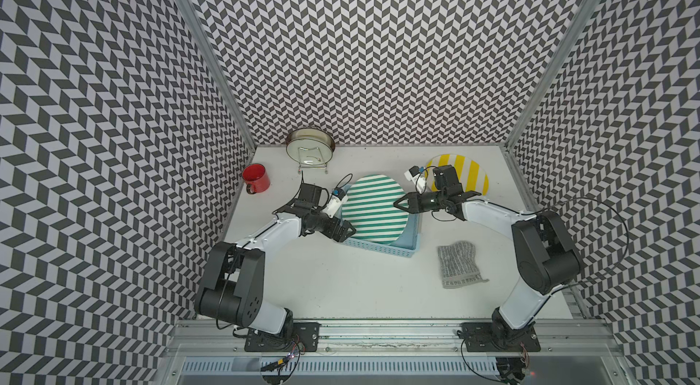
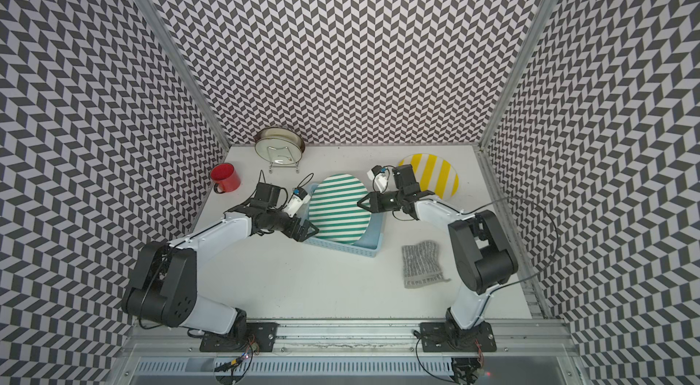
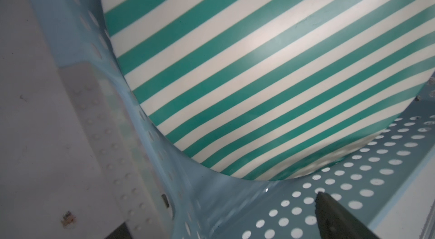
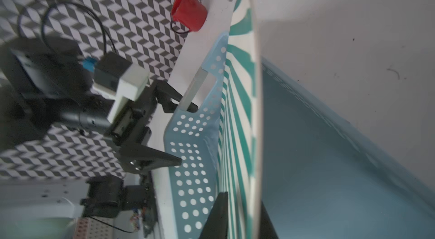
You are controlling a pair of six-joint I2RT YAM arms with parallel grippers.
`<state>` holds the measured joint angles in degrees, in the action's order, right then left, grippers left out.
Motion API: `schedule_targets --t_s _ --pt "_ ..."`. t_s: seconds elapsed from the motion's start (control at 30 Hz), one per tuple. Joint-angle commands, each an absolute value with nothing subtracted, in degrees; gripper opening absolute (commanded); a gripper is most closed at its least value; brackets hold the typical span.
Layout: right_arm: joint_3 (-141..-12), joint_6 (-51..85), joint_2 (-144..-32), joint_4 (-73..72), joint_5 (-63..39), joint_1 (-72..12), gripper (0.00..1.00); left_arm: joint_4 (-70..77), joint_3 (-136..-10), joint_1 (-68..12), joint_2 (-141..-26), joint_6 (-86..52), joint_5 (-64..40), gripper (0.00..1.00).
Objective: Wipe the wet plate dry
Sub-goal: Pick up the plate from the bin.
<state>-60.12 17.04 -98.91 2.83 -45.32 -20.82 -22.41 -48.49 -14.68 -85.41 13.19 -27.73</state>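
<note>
The plate (image 1: 373, 209) (image 2: 339, 209), white with green stripes, stands tilted on edge inside a light blue perforated basket (image 1: 382, 248) (image 2: 341, 246). My right gripper (image 1: 397, 204) (image 2: 361, 202) is shut on the plate's right rim; in the right wrist view its dark fingers (image 4: 219, 216) pinch the rim (image 4: 240, 132) from both sides. My left gripper (image 1: 346, 231) (image 2: 308, 231) stands open at the basket's left wall, holding nothing; one fingertip (image 3: 334, 221) shows over the perforated wall (image 3: 353, 179) below the plate (image 3: 259, 61). A grey knitted cloth (image 1: 458, 263) (image 2: 422, 263) lies flat on the table, front right of the basket.
A yellow-striped plate (image 1: 469, 171) (image 2: 435, 171) lies at the back right behind my right wrist. A red mug (image 1: 257, 177) (image 4: 188, 12) sits at the back left. A metal dish on a wire stand (image 1: 310, 146) is against the back wall.
</note>
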Motion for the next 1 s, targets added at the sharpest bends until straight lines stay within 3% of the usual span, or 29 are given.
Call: schedule_targets --t_s 0.0,0.03,0.53,0.77,0.97 --pt "-59.77 19.72 -94.45 -3.07 -43.92 -20.30 0.03 -21.90 -50.48 -15.29 -84.08 12.90 -28.53 0.98" --pt "-59.77 20.11 -93.81 -3.11 -43.43 -20.10 0.00 -21.89 -50.86 -15.29 -83.61 12.80 -28.24 0.99" --pt "-60.07 24.95 -78.94 0.04 -39.06 -11.35 0.00 -31.15 -67.12 -13.24 -80.67 14.33 -27.53 1.00" --pt "-54.93 29.35 -71.46 -6.47 -44.26 -8.62 0.00 -29.39 -70.91 -5.43 -79.38 10.73 -44.16 1.00" --pt "-48.77 32.66 -66.64 -16.03 -52.91 -8.62 0.00 -39.77 -77.47 -5.19 -84.49 17.15 -57.66 1.00"
